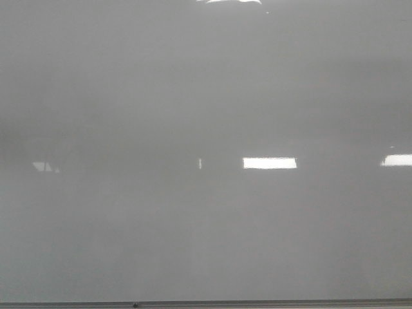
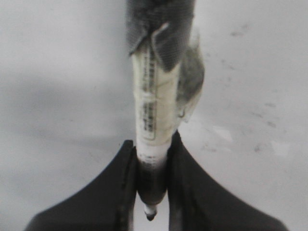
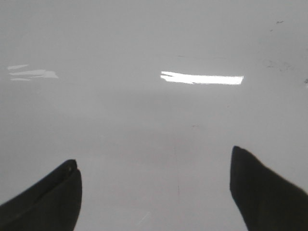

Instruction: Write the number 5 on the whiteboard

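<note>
One whiteboard (image 1: pixel 206 96) fills the whole front view, glossy pale grey, with a thin grey metal strip (image 1: pixel 257 303) along its lower edge and bright white light reflections (image 1: pixel 270 163) across its middle. We find no black stroke anywhere on it in that view, so the number 5 is not visible there; neither arm shows in it. Our left gripper (image 2: pixel 151 159) is pinching a marker (image 2: pixel 153 120), its pale barrel wrapped with dark tape (image 2: pixel 161 24) at the far end and its dark tip (image 2: pixel 150 214) poking out between the fingers. Our right gripper (image 3: pixel 156 187) is spread wide, holding nothing, with bare board between its fingers (image 3: pixel 53 197).
</note>
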{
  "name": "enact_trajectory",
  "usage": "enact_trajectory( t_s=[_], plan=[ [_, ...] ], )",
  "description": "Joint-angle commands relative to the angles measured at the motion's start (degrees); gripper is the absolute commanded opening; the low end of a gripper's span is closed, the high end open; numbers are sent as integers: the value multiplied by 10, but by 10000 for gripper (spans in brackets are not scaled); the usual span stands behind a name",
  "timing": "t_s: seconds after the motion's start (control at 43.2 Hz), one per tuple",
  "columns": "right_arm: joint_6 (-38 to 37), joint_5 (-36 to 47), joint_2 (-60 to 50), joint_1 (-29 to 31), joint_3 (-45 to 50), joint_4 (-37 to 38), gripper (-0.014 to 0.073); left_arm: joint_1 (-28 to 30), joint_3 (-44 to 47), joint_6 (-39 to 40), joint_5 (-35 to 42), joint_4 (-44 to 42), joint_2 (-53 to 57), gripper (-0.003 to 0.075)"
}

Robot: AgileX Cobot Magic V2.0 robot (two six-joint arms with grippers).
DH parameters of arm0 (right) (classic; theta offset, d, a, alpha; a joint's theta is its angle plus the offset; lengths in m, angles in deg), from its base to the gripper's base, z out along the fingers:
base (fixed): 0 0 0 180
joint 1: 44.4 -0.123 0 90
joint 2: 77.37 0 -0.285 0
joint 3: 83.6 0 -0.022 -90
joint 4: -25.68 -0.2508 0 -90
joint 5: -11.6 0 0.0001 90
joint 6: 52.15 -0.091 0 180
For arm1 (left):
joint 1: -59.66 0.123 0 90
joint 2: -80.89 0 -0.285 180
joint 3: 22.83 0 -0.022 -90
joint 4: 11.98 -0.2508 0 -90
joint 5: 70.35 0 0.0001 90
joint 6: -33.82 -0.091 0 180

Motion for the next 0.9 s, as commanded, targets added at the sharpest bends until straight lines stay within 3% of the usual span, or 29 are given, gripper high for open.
enact_trajectory(
  t_s=[0.0, 0.139, 0.208, 0.532, 0.694, 0.879],
  plan=[
    [-2, 46, 8, 1, -20, -2, 644, -3, -44, 6, -72, -2, 60, -20],
    [-2, 46, 8, 1, -20, -2, 644, -45, -96, -85, -257, 7, 98, -20],
    [-2, 46, 8, 1, -20, -2, 644, -86, -108, -114, -304, 28, 113, -20],
    [1, 9, 8, -15, -27, -3, 644, -352, -109, -282, -347, 37, 169, -20],
    [43, -47, 16, -75, -65, -10, 644, -473, -109, -317, -369, 34, 187, -20],
    [170, -136, 62, -199, -133, -84, 644, -597, -109, -376, -388, 33, 190, -20]
  ],
)
